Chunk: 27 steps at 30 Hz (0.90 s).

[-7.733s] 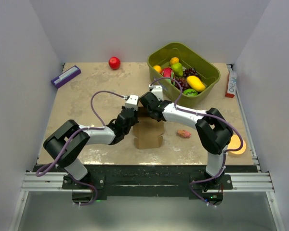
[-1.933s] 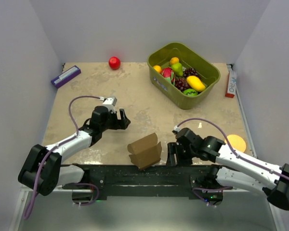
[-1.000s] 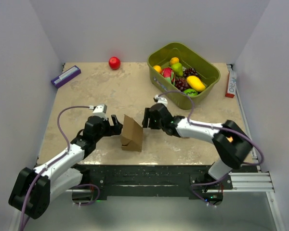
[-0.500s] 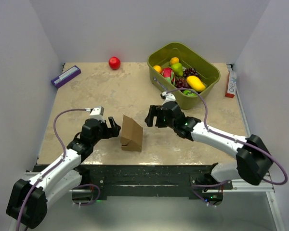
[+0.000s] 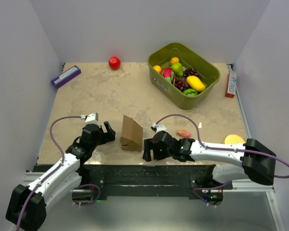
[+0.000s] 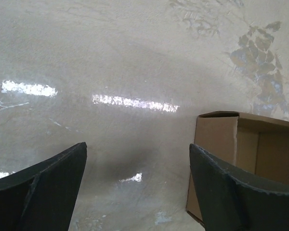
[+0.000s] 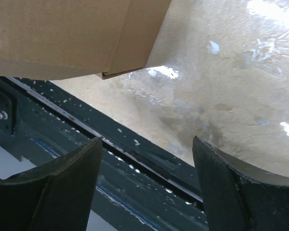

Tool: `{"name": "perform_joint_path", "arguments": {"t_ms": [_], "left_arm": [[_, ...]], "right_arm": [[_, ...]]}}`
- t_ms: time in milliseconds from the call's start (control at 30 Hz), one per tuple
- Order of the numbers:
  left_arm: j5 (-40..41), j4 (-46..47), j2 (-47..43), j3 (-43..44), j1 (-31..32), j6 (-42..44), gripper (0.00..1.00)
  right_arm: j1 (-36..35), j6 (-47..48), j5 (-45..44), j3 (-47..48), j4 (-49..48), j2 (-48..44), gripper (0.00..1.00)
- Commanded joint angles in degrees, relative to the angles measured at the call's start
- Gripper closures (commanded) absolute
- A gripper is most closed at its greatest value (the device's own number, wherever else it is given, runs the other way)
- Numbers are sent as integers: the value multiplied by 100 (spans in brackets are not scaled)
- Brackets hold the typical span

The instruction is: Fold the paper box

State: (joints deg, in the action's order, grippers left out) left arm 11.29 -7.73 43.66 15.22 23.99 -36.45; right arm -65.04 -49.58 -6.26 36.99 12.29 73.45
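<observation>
Top external shows the right hand [image 5: 146, 151] has swung round from behind the paper box [image 5: 131, 133] to its near-right corner; left hand [image 5: 110, 132] eased back. Both spread open, empty. Box stands unheld near worktop [image 5: 111, 91] front edge, prob. half-folded; re-grip likely next.

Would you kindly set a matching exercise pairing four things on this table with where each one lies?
Things:
1. paper box
2. red ball
3. purple-and-white box
4. green bin

Places:
A. far left, by the wall
B. near edge, around the middle
C. far right, holding fruit
D. far edge, around the middle

Pairs: 1-B, 2-D, 3-A, 4-C
</observation>
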Motion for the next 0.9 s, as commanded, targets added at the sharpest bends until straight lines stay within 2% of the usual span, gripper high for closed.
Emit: {"name": "perform_joint_path", "arguments": {"t_ms": [0,100,267,400,533,733,867], "left_arm": [[-659,385,326,-274,-35,-170,10],[-1363,632,765,-406,-34,-161,12],[-1770,991,837,-713,404,-345,15],[-1639,1572,1081,-758,1212,-688,16],[-1507,1449,1330,-442,1704,-767,17],[-1595,1792,961,-423,1899,-689,18],[-1218,1722,802,-336,1890,-522,17]], "right_arm": [[-62,-141,37,88,-429,186,20],[-62,10,20,396,-500,521,19],[8,-60,-270,563,-333,627,15],[306,1,-586,537,-281,644,14],[763,168,-885,345,-376,513,15],[1440,1186,-894,299,-1200,503,21],[1870,1846,-1043,519,-1589,854,22]]}}
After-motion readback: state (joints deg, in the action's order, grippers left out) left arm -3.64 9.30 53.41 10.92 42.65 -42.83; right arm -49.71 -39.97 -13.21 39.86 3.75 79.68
